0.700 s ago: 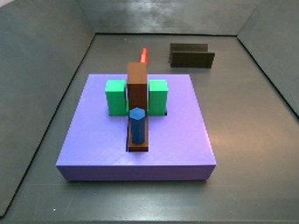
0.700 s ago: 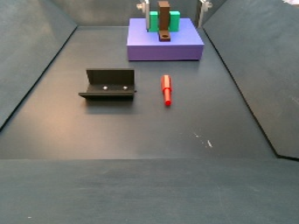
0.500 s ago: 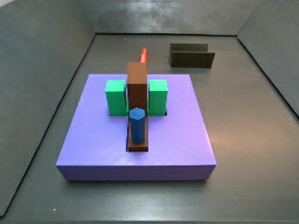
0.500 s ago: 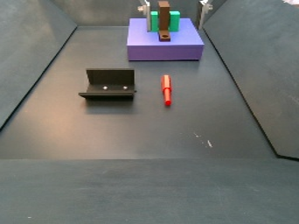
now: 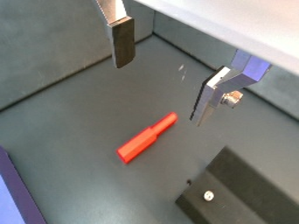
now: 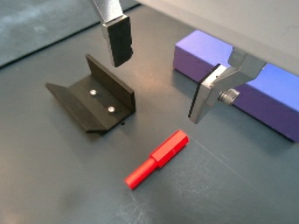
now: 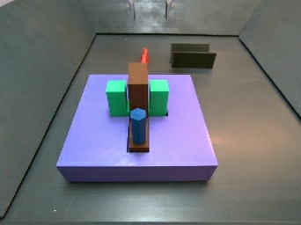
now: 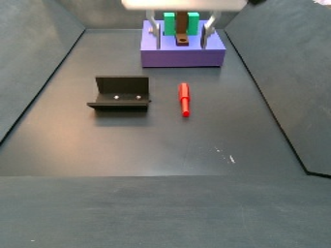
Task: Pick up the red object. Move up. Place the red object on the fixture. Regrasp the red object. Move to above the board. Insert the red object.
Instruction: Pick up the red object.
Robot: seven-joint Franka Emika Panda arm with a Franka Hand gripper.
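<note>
The red object (image 8: 184, 99) lies flat on the dark floor beside the fixture (image 8: 120, 94). It shows in both wrist views (image 5: 147, 138) (image 6: 156, 159) and, partly hidden behind the brown bar, in a side view (image 7: 144, 55). My gripper (image 8: 180, 31) hangs open and empty high above the floor, with its fingers (image 5: 121, 42) set wide apart. In both wrist views (image 5: 160, 92) (image 6: 158, 89) the red object lies below the gap, apart from the fingers. The gripper also shows in a side view (image 7: 150, 12).
The fixture (image 6: 93, 94) (image 7: 193, 56) (image 5: 239, 188) stands beside the red object. The board (image 7: 177, 141) (image 6: 239, 74) bears green blocks (image 7: 116, 97), a tall brown bar (image 7: 137, 83) and a blue peg (image 7: 139, 125). Grey walls enclose the floor.
My gripper has come down into both side views, where before only a trace showed at the top edge of one. The red object, fixture and board have not moved.
</note>
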